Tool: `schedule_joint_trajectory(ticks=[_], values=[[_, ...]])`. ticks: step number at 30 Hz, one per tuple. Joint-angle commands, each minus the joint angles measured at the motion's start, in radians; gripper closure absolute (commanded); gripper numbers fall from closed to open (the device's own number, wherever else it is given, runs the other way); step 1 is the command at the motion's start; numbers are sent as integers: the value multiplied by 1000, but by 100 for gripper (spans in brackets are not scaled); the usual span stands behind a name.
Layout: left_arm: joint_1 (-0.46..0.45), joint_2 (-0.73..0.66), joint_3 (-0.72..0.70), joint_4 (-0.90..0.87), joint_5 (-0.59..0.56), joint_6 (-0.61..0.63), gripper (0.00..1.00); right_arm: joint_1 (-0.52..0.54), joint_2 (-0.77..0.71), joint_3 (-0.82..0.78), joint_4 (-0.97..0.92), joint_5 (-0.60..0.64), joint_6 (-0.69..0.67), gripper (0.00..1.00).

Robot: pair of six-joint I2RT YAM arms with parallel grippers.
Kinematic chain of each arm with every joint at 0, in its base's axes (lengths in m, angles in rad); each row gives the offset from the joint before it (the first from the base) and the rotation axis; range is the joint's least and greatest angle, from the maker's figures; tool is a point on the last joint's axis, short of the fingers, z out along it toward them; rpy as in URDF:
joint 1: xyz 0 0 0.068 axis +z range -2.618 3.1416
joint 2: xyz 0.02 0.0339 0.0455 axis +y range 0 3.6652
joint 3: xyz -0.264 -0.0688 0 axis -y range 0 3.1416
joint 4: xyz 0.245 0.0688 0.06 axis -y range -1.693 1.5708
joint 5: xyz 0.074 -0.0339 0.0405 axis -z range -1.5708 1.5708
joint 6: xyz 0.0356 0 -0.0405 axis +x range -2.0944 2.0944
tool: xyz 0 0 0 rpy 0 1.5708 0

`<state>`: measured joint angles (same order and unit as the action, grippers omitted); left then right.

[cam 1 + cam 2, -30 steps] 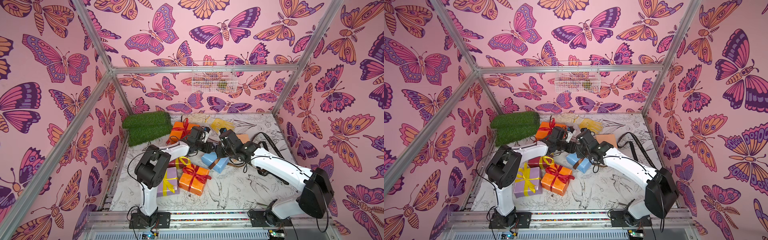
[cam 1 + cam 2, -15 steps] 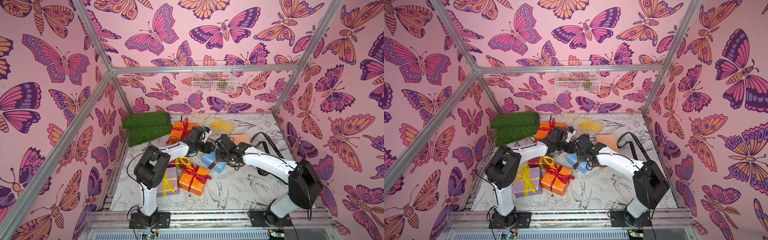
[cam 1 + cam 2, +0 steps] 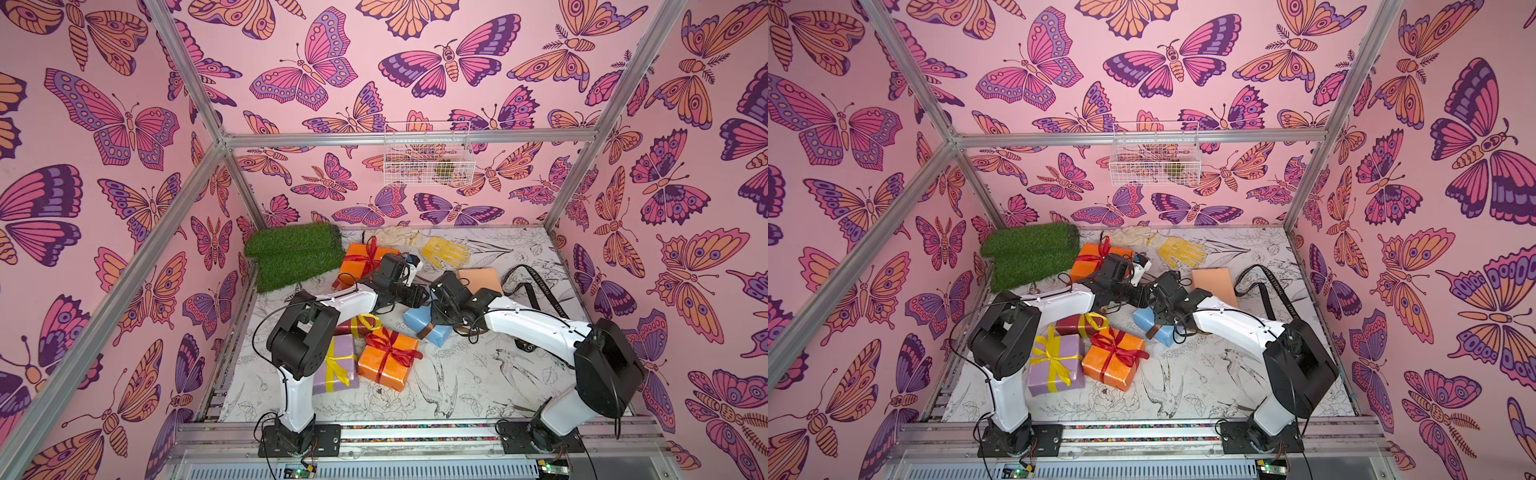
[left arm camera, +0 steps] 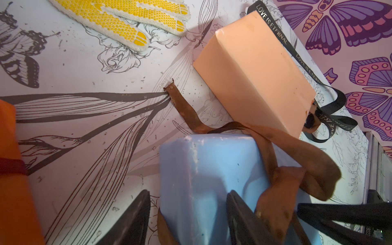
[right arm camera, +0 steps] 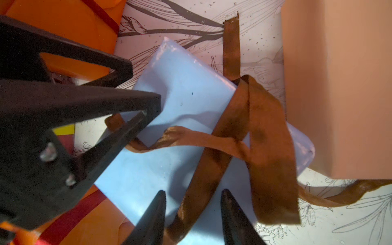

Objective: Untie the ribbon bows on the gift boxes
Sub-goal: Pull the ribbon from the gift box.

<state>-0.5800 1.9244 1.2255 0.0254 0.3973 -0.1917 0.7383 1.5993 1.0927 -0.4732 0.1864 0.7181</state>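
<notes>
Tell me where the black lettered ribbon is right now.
In both top views the black ribbon lies loose on the table, on the right side, curling between the peach box and the right wall.

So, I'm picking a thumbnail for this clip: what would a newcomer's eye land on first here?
The pink butterfly walls all around, most likely. Then mid-table, the left pincer hovering part open over the light blue box while the right pincer straddles its loosened brown ribbon. Nearer the arms' bases sits an orange box with a bright red bow.
</notes>
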Motion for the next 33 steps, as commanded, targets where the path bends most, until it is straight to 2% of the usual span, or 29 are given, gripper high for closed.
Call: schedule_joint_trajectory(ticks=[1,12,16,21,26,33], values=[[7,-21,-17,-15,4,-2,40,-2,24,-1,11,-11,15,62],[6,-19,-21,-13,2,-2,40,-2,44,-8,26,-1,-1,90],[7,-21,-22,-13,3,-2,40,-2,16,-28,58,-5,-16,95],[6,-24,-23,-13,2,-3,40,-2,-63,-73,160,-61,-65,100],[6,-24,-23,-13,6,-3,40,-4,-122,-69,204,-124,-138,100],[6,-35,-24,-13,5,-2,40,-9,-223,-44,226,-98,-197,100]])
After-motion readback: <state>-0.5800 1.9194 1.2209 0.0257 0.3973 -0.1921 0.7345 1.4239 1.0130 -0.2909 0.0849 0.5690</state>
